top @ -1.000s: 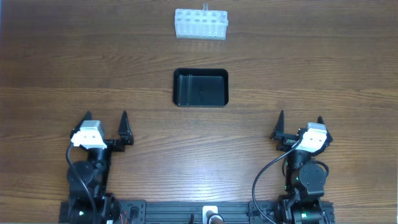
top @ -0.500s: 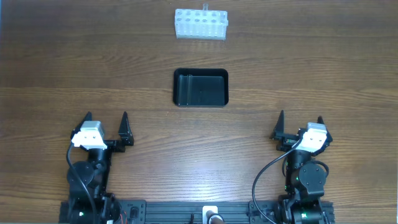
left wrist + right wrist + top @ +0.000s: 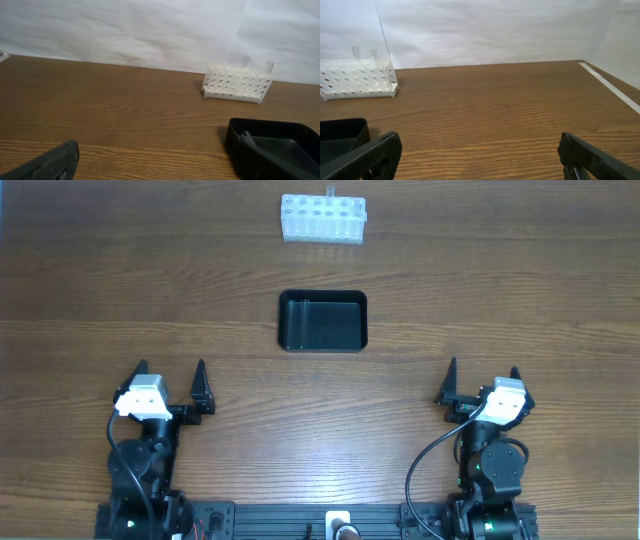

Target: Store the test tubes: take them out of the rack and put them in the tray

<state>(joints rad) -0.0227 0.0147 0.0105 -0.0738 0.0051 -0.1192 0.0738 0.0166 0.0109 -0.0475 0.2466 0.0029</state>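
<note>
A white perforated plastic test-tube rack (image 3: 323,218) stands on the brown wooden table (image 3: 520,270), beyond the black rectangular plastic tray (image 3: 323,347) and well apart from it. Two clear upright test tubes (image 3: 245,60) stick out of the rack's far side. Inside the tray, what look like clear tubes lying flat (image 3: 298,315) rest by its left wall. The left gripper (image 3: 170,370) and the right gripper (image 3: 483,372) sit nearer than the tray, out to either side of it. Both have their fingers spread apart and hold nothing.

1 rack (image 3: 322,220), 1 tray (image 3: 335,326), 2 tubes (image 3: 270,66) in rack, 1 L end effector (image 3: 170,366), 1 R end effector (image 3: 483,366).
</note>
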